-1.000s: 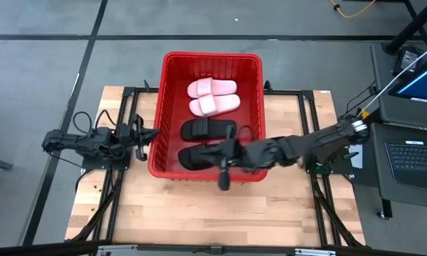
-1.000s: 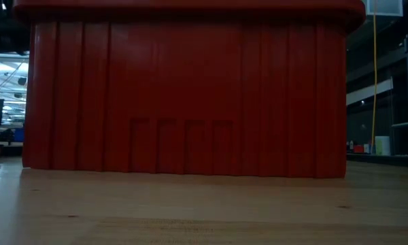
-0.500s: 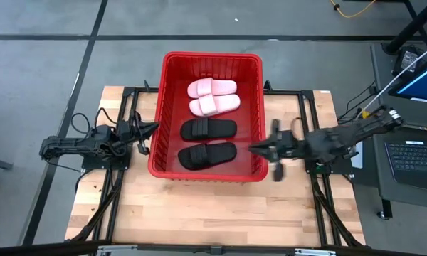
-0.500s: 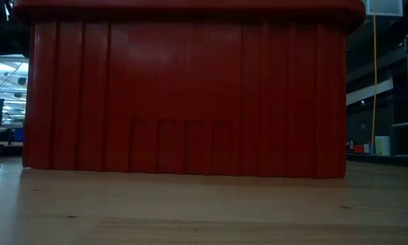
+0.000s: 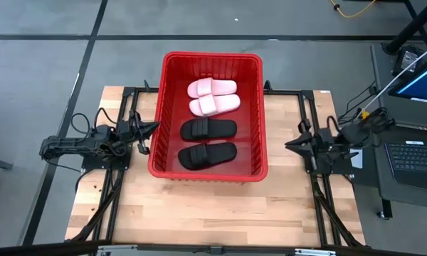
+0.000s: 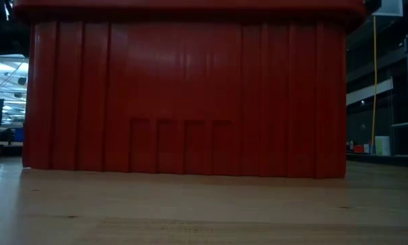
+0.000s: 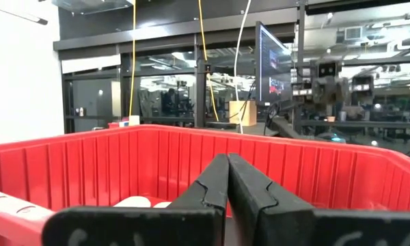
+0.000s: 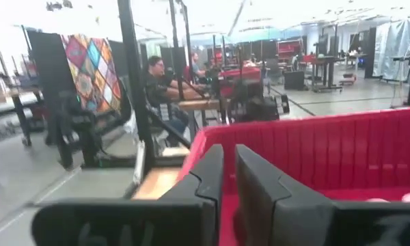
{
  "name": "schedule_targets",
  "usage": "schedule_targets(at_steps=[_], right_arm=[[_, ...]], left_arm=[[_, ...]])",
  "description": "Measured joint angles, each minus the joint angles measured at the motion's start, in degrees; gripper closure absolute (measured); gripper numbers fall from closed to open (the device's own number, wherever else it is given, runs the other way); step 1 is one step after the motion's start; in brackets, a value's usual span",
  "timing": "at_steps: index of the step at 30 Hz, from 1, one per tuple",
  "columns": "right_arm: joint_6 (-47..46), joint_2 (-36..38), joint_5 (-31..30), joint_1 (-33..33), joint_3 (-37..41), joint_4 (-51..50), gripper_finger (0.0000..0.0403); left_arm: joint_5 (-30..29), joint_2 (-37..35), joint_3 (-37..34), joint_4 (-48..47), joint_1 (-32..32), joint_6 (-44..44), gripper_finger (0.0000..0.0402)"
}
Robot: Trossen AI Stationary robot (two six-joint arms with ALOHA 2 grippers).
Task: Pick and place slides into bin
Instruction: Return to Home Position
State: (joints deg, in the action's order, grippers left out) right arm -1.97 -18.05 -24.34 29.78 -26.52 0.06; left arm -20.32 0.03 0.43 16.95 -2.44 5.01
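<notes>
The red bin stands on the wooden table, filling the low view. Inside it lie two pale pink slides toward the far end and two black slides toward the near end, all flat on the bin's floor. My left gripper is shut just outside the bin's left wall, pointing at it. My right gripper stands off the bin's right wall, its fingers a narrow gap apart with nothing between them.
Bare wood lies free on the near side of the bin. A laptop and a screen stand beyond the table's right edge. People sit at desks in the room behind.
My right gripper has drawn back from over the black slides at the bin's near end, crossed the bin's right wall and gone toward the table's right edge, sinking a little. My left gripper has swung slightly toward the far edge. The slides have stayed where they lie.
</notes>
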Motion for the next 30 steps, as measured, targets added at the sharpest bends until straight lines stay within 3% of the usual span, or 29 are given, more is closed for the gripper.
schedule_targets(at_steps=[12, 16, 24, 26, 30], right_arm=[[4.11, 2.07, -2.14, -1.09, 12.94, 4.53, 0.0361], [9.85, 2.08, -3.36, -1.42, 14.24, 5.78, 0.0361], [8.70, 9.38, -4.40, -3.88, 15.49, 7.85, 0.0361], [6.89, 12.02, -1.44, -6.09, 17.31, 7.71, 0.0361], [6.85, 15.62, 10.80, -11.27, 21.52, 10.24, 0.0361]], left_arm=[[-0.11, 0.00, 0.00, -0.61, 0.02, -3.43, 0.0396], [-0.11, 0.00, 0.00, -0.59, 0.02, -3.59, 0.0396], [-0.10, 0.00, 0.00, -0.57, 0.02, -3.74, 0.0396], [-0.09, 0.00, 0.00, -0.57, 0.02, -3.80, 0.0396], [-0.09, 0.00, 0.00, -0.52, 0.02, -3.82, 0.0396]])
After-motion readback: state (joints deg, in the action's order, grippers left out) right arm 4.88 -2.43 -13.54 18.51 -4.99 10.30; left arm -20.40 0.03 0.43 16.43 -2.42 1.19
